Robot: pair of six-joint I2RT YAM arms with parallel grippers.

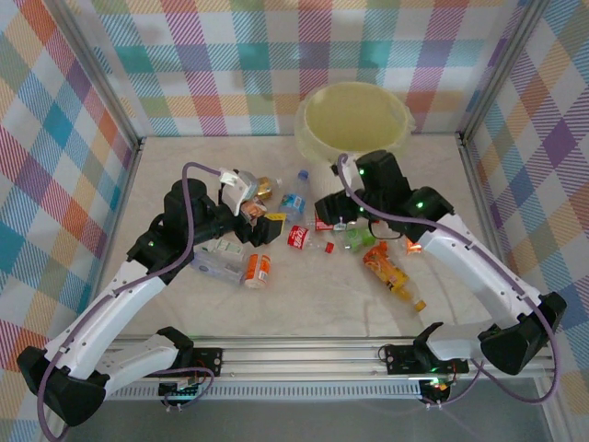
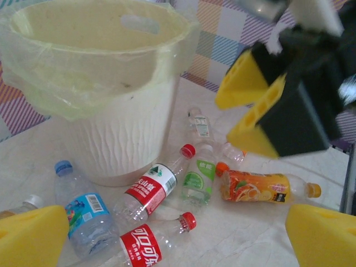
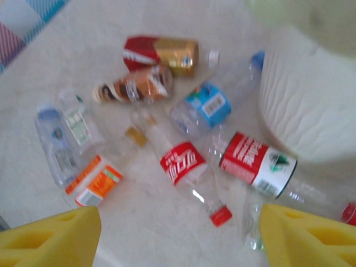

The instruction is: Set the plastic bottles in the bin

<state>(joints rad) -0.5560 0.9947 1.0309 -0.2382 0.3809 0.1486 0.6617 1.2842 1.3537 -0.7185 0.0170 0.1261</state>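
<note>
Step in hand, as judged: selecting and gripping one bottle.

The plastic bottles (image 1: 296,237) lie scattered across the middle of the table (image 1: 304,299), just in front of the bin (image 1: 354,120), which stands upright at the far side. The left claw (image 2: 178,236) hangs above them with its fingers spread wide and nothing between them. The right claw (image 3: 178,236) is partly open and likewise empty, above the red-labelled bottle (image 3: 181,164).

Procedure:
1. Select a bottle lying apart from its neighbours. The red-labelled bottle appears suitable, though a red-and-white bottle (image 3: 258,164) lies just beside it.
2. Turn the wrist so that the fingers straddle the body crosswise, not lengthwise.
3. Close on the labelled middle. Crushed plastic probably yields and may slip.
4. Keep the two claws apart, since they work close together.
</note>
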